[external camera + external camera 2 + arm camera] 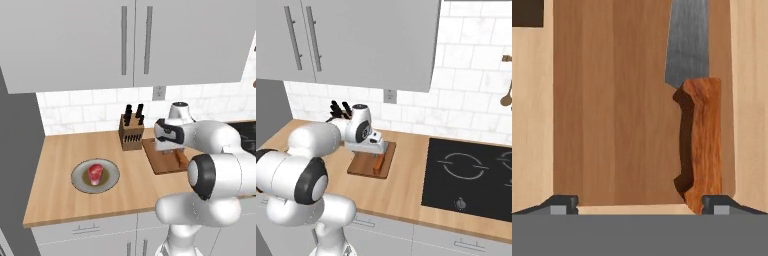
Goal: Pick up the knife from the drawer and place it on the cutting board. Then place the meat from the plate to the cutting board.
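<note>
Wooden table (60, 200) under grey wall cabinets (75, 40), black cooktop (471, 175) to the right. White arm reaches over the cutting board (612, 100); tool (640, 205) hovers just above it, fingers spread wide, holding nothing. Knife block (131, 131) sits beside the board's left edge. Grey plate (79, 181) well left of the board, w/ meat (96, 172) on it. Knife (699, 145) lies flat along the board's right side, orange handle toward the tool.
</note>
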